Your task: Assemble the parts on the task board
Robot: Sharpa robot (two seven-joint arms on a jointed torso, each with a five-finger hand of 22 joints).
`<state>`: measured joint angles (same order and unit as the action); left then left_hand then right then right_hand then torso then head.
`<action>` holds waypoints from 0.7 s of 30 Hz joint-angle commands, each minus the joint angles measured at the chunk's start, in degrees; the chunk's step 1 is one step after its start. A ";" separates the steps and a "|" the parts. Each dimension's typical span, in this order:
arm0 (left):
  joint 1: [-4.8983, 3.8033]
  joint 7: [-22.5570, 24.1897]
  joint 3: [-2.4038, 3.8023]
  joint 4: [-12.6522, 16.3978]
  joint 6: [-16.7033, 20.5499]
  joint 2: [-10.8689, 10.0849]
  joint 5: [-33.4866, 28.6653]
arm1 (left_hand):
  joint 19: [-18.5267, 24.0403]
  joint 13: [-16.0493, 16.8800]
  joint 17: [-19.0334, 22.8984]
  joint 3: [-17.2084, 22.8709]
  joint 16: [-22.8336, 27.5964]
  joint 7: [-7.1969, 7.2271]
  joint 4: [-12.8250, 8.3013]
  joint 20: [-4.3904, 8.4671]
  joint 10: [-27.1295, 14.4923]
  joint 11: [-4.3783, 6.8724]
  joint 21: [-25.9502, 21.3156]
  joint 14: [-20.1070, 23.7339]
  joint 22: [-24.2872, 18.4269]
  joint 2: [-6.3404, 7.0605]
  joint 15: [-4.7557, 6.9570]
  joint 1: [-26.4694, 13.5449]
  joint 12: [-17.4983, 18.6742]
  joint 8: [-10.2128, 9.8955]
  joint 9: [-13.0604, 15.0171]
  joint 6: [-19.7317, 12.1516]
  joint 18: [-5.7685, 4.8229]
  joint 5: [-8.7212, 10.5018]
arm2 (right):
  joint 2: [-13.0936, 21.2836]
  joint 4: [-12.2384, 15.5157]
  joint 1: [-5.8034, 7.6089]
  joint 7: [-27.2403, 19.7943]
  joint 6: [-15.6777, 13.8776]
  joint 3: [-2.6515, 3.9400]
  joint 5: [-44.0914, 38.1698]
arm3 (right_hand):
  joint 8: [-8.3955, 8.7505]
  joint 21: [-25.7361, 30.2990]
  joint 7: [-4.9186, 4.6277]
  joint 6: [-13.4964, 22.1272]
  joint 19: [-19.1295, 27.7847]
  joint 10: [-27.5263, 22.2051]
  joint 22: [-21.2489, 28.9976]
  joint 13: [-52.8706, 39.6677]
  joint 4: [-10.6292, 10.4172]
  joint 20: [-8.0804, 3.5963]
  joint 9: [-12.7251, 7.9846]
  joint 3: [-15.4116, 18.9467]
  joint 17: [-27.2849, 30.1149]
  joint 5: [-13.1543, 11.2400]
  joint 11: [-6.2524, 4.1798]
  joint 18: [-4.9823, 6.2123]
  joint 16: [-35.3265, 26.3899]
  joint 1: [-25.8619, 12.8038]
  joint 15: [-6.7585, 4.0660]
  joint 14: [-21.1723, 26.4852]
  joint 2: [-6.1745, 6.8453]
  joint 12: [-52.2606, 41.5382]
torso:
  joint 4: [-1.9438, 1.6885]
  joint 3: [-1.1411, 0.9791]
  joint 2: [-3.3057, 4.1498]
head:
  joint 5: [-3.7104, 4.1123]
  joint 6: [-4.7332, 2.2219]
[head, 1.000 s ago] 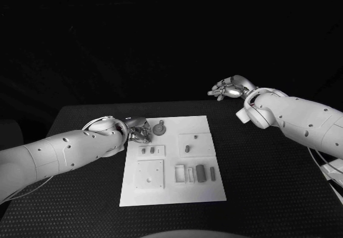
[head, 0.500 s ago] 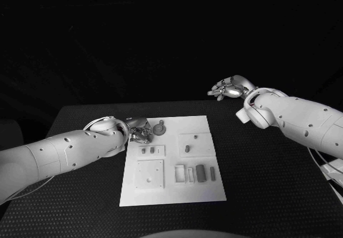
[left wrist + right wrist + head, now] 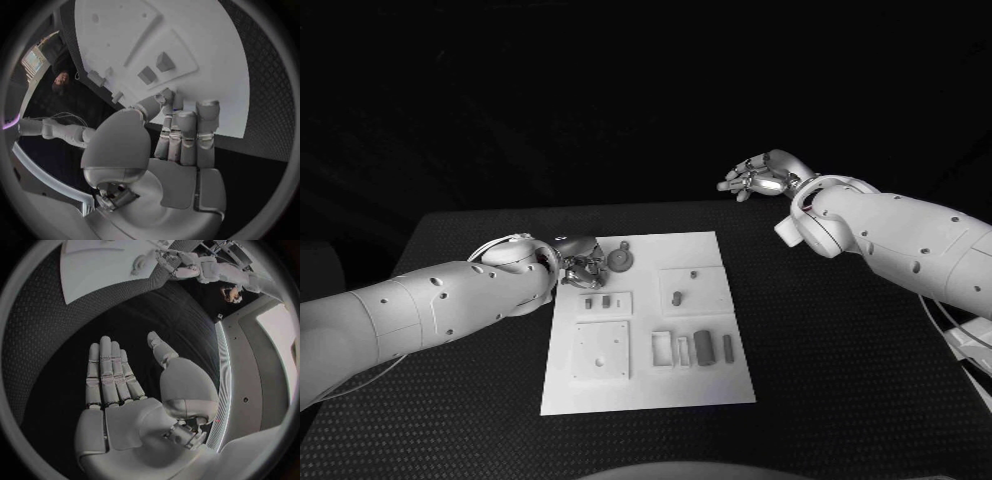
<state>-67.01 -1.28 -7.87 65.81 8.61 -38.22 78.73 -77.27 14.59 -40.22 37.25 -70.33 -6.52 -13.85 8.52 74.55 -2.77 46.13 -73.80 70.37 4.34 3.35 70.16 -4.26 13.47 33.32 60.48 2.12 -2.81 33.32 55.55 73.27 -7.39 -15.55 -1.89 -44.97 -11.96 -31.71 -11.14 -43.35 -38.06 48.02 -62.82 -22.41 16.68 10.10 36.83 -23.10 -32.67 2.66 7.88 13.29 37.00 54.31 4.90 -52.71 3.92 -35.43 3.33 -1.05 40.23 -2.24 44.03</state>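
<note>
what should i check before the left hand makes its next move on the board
1. Left hand over the far left corner of the task board: ok.
2. Left hand holding a part: cannot tell; its fingers hide what lies under them.
3. Round part with a tab lies free beside the left hand: ok.
4. Right hand raised, open, beyond the table's far edge, away from the board: ok.
5. Long parts lie to the right of the empty near right slots: ok.

Dim scene, dark surroundings.
We note the flat white rectangular task board (image 3: 651,325) as brightest, soft shadows; fisheye wrist views bend straight edges inside dark circular frames.
</note>
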 commanded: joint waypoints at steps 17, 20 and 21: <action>0.66 -2.37 -0.72 -0.26 -3.82 0.48 5.10 | 0.68 -0.01 0.15 0.34 0.43 -0.29 -0.43 0.36 -0.21 -0.17 -0.56 0.62 -0.01 -0.39 0.20 -0.02 0.24 0.17 -0.27 -0.22 8.65 -0.33 | 0.14 0.08 -0.01 -0.50 0.57 0.03 0.01 | -0.32 0.32 -1.25 0.33 0.34 0.43 -0.10 0.19 -0.11 0.16 -0.09 0.31 -0.12 0.04 0.04 -0.60 -0.37 -0.04 0.20 -0.08 -0.70 -0.25 | -0.11 0.12 -0.03 | 0.16 0.21; 0.66 -2.25 -0.72 -0.20 -3.28 0.40 5.16 | 0.72 0.07 0.15 0.41 0.40 -0.21 -0.48 0.41 0.04 -0.10 -0.56 0.69 0.03 -0.38 0.26 0.09 0.12 0.33 -0.25 -0.01 8.61 -0.36 | 0.12 0.09 -0.01 -0.51 0.59 0.03 0.01 | -0.32 0.32 -1.25 0.33 0.34 0.43 -0.10 0.21 -0.11 0.16 -0.09 0.31 -0.13 0.04 0.04 -0.60 -0.38 -0.05 0.20 -0.08 -0.70 -0.26 | -0.12 0.12 -0.01 | 0.23 0.24; 0.66 -2.24 -0.72 -0.22 -3.24 0.38 5.17 | 0.72 0.09 0.15 0.43 0.39 -0.18 -0.49 0.41 0.09 -0.08 -0.56 0.69 0.04 -0.38 0.28 0.10 0.09 0.36 -0.25 0.04 8.60 -0.38 | 0.12 0.08 -0.01 -0.51 0.59 0.03 0.01 | -0.32 0.32 -1.25 0.33 0.34 0.43 -0.10 0.21 -0.11 0.16 -0.09 0.31 -0.13 0.04 0.04 -0.60 -0.39 -0.05 0.20 -0.08 -0.70 -0.26 | -0.12 0.12 0.01 | 0.24 0.19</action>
<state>-66.98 -2.39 -8.12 65.67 7.95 -37.76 82.22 -76.86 14.62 -40.16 37.43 -70.11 -6.41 -14.18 8.91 74.54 -2.75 45.91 -73.48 70.37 4.36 3.67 70.15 -4.21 13.46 32.97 60.14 2.12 -2.82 33.43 55.56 73.27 -7.39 -15.53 -1.89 -44.97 -11.95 -31.71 -11.14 -43.35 -38.06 48.02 -62.84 -22.29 16.68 10.10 36.83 -23.10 -32.72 2.66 7.88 13.29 37.00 54.31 4.90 -52.71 3.92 -35.43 3.23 -0.94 40.23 -2.04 44.25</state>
